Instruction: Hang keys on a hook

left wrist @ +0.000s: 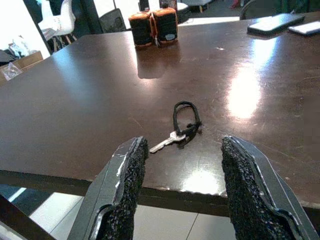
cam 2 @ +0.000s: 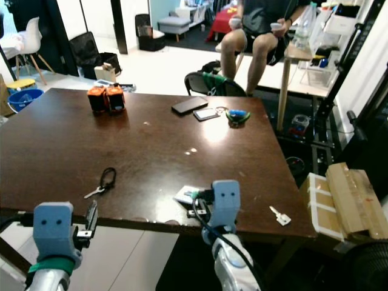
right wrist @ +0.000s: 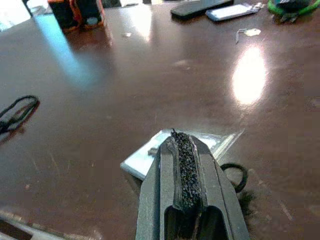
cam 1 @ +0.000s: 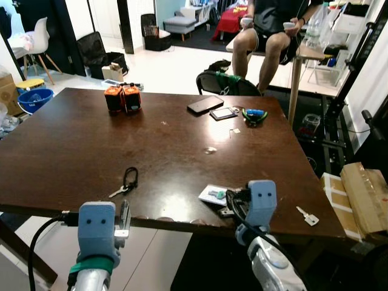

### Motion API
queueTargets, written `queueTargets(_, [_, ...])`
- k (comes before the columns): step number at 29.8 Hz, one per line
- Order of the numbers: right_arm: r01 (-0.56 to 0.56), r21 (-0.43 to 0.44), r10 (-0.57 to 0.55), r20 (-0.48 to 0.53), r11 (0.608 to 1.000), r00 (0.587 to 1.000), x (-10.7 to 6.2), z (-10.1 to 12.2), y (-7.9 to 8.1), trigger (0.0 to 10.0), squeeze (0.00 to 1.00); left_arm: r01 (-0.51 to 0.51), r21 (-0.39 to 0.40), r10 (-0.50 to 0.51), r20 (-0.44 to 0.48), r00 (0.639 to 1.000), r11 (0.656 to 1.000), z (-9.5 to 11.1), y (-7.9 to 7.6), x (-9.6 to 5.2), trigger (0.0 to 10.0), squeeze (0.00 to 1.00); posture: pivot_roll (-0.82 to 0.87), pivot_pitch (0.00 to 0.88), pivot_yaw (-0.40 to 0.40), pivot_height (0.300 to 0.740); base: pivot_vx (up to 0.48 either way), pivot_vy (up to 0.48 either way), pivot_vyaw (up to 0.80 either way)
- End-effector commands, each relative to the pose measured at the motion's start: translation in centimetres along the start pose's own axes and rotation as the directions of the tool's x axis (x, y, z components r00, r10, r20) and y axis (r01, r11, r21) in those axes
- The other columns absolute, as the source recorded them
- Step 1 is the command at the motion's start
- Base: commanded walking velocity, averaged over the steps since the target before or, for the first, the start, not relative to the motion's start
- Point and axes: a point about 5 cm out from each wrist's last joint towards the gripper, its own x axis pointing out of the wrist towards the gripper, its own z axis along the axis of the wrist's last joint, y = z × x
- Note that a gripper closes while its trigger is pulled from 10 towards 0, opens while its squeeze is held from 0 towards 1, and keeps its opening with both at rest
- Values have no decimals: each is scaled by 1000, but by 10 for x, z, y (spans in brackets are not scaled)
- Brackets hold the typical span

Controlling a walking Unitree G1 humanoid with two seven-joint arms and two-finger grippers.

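Note:
A silver key on a black loop strap [cam 1: 127, 180] lies near the front edge of the dark wooden table [cam 1: 73, 151]. My left gripper [left wrist: 183, 146] is open just off that edge, its fingers [cam 1: 124, 217] pointing at the key, a short way from it. My right gripper [right wrist: 176, 137] is shut with nothing seen between its fingers, its tip over a small clear plastic packet [cam 1: 212, 194] at the front edge. A second loose key [cam 1: 308, 216] lies at the front right corner. A small hook with a white tab [right wrist: 245, 33] rests further back on the table.
Two orange-and-black objects [cam 1: 122, 99], a dark phone [cam 1: 205, 104], a second phone [cam 1: 224, 113] and a green-blue item [cam 1: 253, 115] sit toward the far side. A black ring [right wrist: 235, 175] lies by the packet. A person [cam 1: 267, 30] sits behind. Cardboard boxes [cam 1: 361, 194] stand at right.

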Motion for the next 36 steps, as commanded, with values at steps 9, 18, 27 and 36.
queueTargets(9, [58,10,-58,3,998,998,-5,-6,-6,10000,0,30,-17,-31,-35,999,999,-7,-2,0,10000,0,-131,102,97,740,0,0,0])
queueTargets(18, [-24,-76,27,44,997,999,-4,0,8,10000,0,40,64,-42,22,999,997,3,-5,3,10000,0,-138,111,98,740,0,0,0])
queueTargets(27, [-34,-83,38,41,996,998,-3,0,11,10000,0,72,35,-73,30,997,997,6,-7,16,10000,0,-146,115,98,740,0,0,0])
queueTargets(36, [-45,-71,47,31,996,998,-1,-2,12,10000,0,105,-28,-105,20,994,994,1,-3,11,10000,0,-138,118,92,740,0,0,0])
